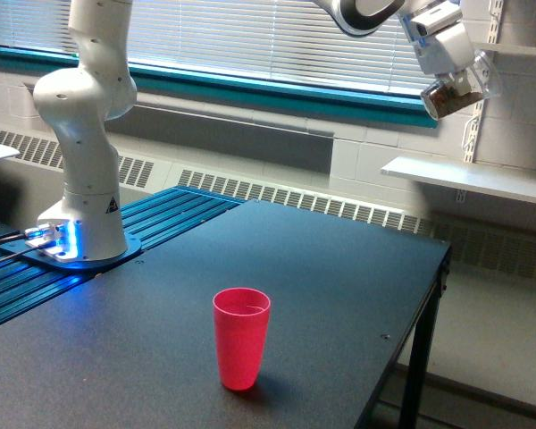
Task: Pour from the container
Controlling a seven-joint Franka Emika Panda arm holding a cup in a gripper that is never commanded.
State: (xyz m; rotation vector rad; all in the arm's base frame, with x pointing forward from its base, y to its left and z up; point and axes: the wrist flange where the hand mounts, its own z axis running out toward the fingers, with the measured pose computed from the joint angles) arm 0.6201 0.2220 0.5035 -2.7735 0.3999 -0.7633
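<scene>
The arm's white base (82, 134) stands on a blue-lit mount at the exterior view's left, beside a strip of blue ribbed rails (116, 246) that runs along the dark tabletop (322, 268). The arm reaches across the top of the frame to the upper right, where the tool (451, 67) is closed on the clear plastic cup (460, 89). The cup is held high in the air, tipped well off vertical, with brown contents visible inside it. It hangs above the far right corner region of the tabletop, well apart from the pink cup (241, 338). The pink cup stands upright near the front edge, roughly midway across the surface, with bare tabletop on every side of it. The right edge of the tabletop drops to open floor. Behind, a white wall shelf (473, 177) sits below the held cup, and a radiator grille (295, 198) runs under the window blinds (250, 40).
</scene>
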